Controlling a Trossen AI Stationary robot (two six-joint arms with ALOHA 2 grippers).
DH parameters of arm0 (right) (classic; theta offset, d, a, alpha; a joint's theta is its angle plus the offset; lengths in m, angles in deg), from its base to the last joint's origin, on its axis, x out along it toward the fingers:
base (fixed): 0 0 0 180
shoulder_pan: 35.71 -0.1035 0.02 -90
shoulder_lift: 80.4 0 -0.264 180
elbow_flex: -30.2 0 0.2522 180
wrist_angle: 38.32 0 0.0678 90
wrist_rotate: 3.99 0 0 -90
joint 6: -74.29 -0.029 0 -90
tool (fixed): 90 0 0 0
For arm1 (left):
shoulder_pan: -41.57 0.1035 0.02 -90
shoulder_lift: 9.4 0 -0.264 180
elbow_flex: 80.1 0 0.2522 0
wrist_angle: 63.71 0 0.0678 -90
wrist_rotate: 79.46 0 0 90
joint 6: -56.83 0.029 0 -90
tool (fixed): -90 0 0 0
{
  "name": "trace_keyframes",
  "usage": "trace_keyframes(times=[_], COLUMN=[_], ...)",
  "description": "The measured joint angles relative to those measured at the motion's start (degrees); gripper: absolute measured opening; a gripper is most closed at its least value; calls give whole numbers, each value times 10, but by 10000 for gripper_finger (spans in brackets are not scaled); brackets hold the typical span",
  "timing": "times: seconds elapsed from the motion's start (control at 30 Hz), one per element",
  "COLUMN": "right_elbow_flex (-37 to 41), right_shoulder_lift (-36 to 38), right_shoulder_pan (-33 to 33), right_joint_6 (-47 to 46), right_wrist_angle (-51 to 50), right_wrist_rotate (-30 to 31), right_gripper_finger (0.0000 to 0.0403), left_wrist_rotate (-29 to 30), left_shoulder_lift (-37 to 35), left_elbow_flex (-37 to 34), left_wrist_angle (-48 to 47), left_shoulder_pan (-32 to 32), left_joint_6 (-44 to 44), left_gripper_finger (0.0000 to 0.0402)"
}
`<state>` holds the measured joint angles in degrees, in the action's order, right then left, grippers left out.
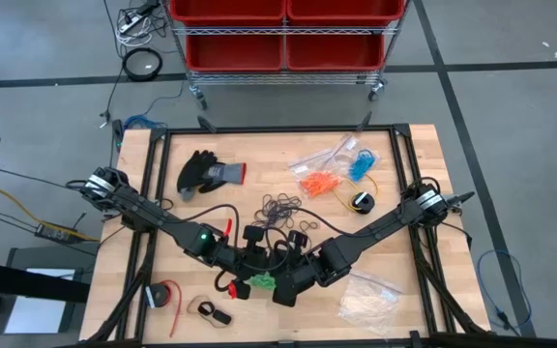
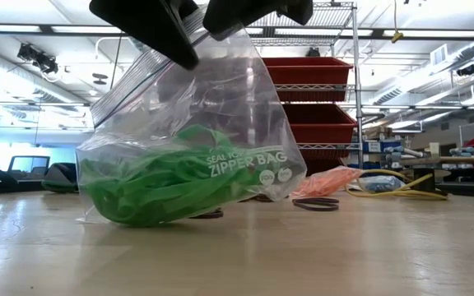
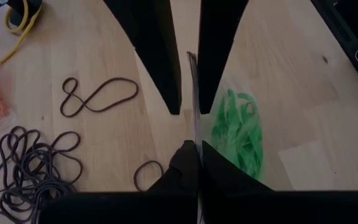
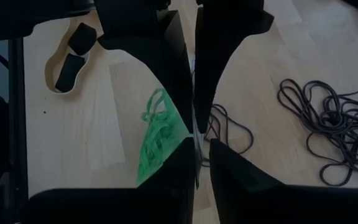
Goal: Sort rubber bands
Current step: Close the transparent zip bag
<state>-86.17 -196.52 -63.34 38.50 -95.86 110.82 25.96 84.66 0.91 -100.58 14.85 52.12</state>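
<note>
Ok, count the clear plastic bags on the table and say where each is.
4: the green-band bag at bottom centre of the high view; the orange-band bag and blue-band bag upper right; the empty, crumpled bag lower right. Overlaps may hide more.

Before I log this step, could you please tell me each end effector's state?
Left end effector: closed on clear plastic zipper bag of green rubber bands.
Right end effector: closed on the same bag.

I see a clear glossy plastic zipper bag (image 2: 220, 107) at frame centre, holding matt green rubber bands (image 2: 151, 189). Under it, the pale wooden table (image 2: 303, 255) looks smooth, slightly shiny.
</note>
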Motion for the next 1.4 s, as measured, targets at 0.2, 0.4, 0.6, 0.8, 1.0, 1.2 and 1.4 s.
trace_keyframes(times=[0.2,0.4,0.6,0.8,1.0,1.2,1.4], right_elbow_flex=[0,0,0,0,0,0,0], right_shoulder_lift=[0,0,0,0,0,0,0], right_shoulder_pan=[0,0,0,0,0,0,0], right_joint_6=[-1,0,0,0,0,0,-1], right_wrist_angle=[-19,-42,-44,-44,-43,-43,-43], right_wrist_rotate=[0,6,11,13,13,13,13], right_gripper_finger=[13,1,0,0,0,0,0], left_wrist_rotate=[1,2,2,2,13,35,17], left_shoulder_lift=[0,0,0,0,0,0,0], left_elbow_flex=[0,0,0,0,0,0,0], left_wrist_angle=[12,12,10,9,-34,-101,-82], left_shoulder_pan=[0,0,0,0,0,0,-4], left_joint_6=[0,-1,-2,-2,-20,-37,-27], left_gripper_finger=[1,3,40,102,158,144,15])
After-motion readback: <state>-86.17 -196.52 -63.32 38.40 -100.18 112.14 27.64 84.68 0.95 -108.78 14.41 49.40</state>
